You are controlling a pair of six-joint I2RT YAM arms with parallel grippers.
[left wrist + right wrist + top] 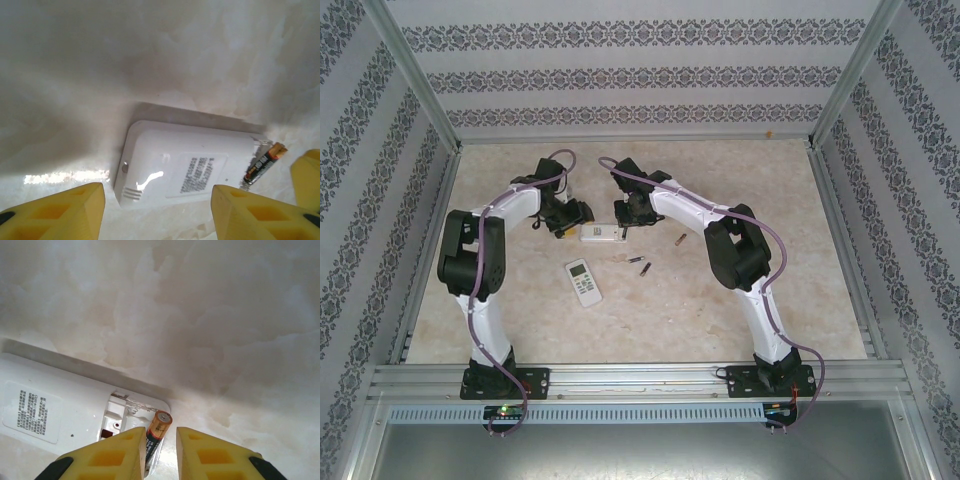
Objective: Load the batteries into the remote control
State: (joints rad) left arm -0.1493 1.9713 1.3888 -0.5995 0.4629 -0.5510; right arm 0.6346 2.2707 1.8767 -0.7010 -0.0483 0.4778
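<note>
Right wrist view cuts off the lower half of a slim dark battery with a copper-coloured end [160,422]. It disappears between the yellow fingers [107,455] of the right end effector [160,432]. The gap there is narrow, with a sliver showing on one side, so I cannot tell whether the battery is clamped. It leans into the open battery compartment [122,412] at one end of a white plastic remote control lying face down [60,405] on the pale marbled bench [210,315]. The compartment's inside is hard to make out.

Both arms bend inward over that remote. The left end effector [157,187] stands wide, with the remote's closed end between its fingertips; contact cannot be told.

Near the remote, toward the arm bases, lie three tiny loose batteries [644,268] and a second white remote, face up [583,281].
</note>
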